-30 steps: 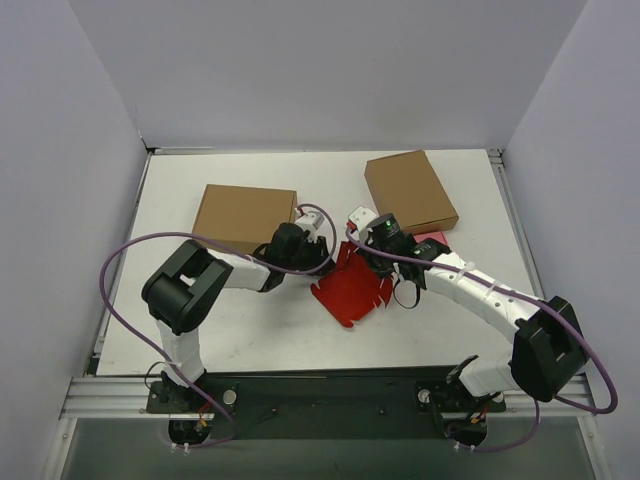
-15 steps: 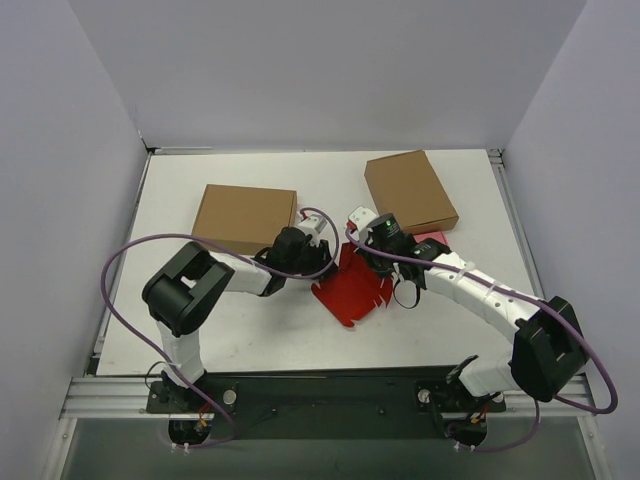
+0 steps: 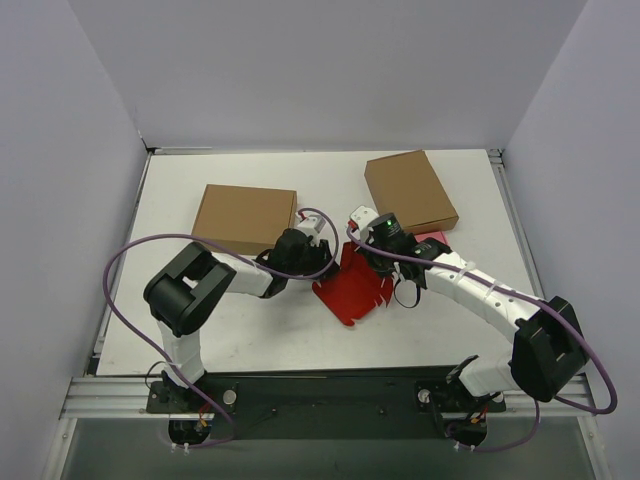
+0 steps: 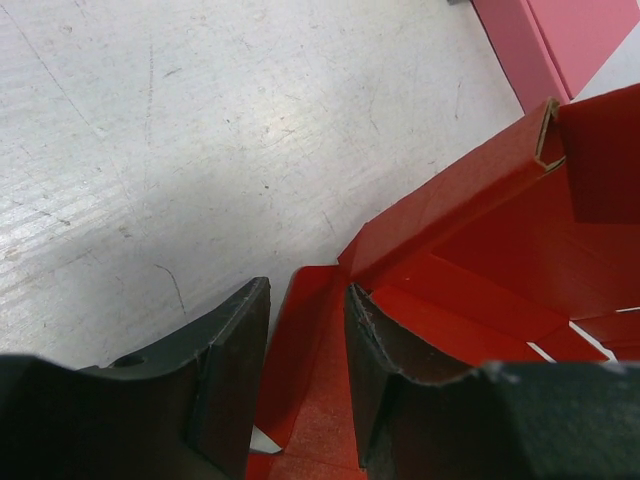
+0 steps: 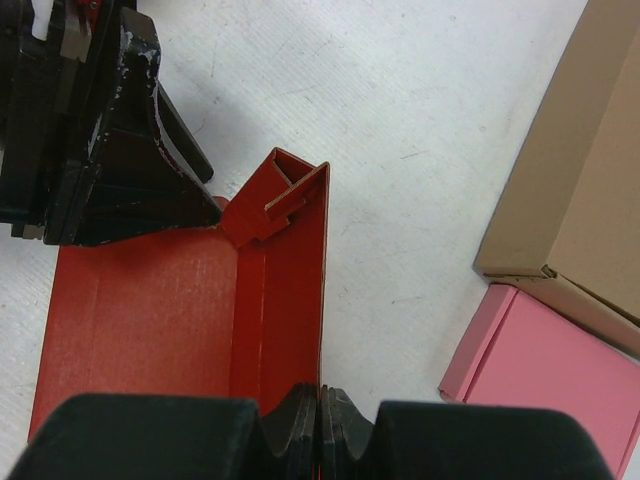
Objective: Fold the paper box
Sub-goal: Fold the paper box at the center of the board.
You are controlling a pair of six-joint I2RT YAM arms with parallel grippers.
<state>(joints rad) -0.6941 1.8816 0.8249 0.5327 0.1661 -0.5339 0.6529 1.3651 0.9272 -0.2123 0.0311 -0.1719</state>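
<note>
The paper box [image 3: 352, 288] is a bright red, partly folded sheet lying in the middle of the table, with one side wall standing up. My right gripper [image 3: 363, 256] is shut on the top edge of that raised wall [image 5: 290, 300], its jaws [image 5: 320, 425] pinched together on the card. My left gripper [image 3: 325, 258] stands at the box's left corner. In the left wrist view its fingers [image 4: 305, 380] stand apart, with a red flap [image 4: 310, 340] lying in the gap between them, not squeezed. The folded corner [image 5: 275, 190] shows beside the left gripper's black fingers [image 5: 120, 170].
A brown cardboard box [image 3: 245, 217] lies just behind the left gripper, and another [image 3: 410, 190] behind the right one. A small pink box [image 3: 432, 238] sits right of the right gripper, also seen as the pink box [image 5: 550, 370] next to the brown box [image 5: 580, 190].
The left wrist has shifted very slightly at the box's corner. The right gripper and the red box stay where they were.
</note>
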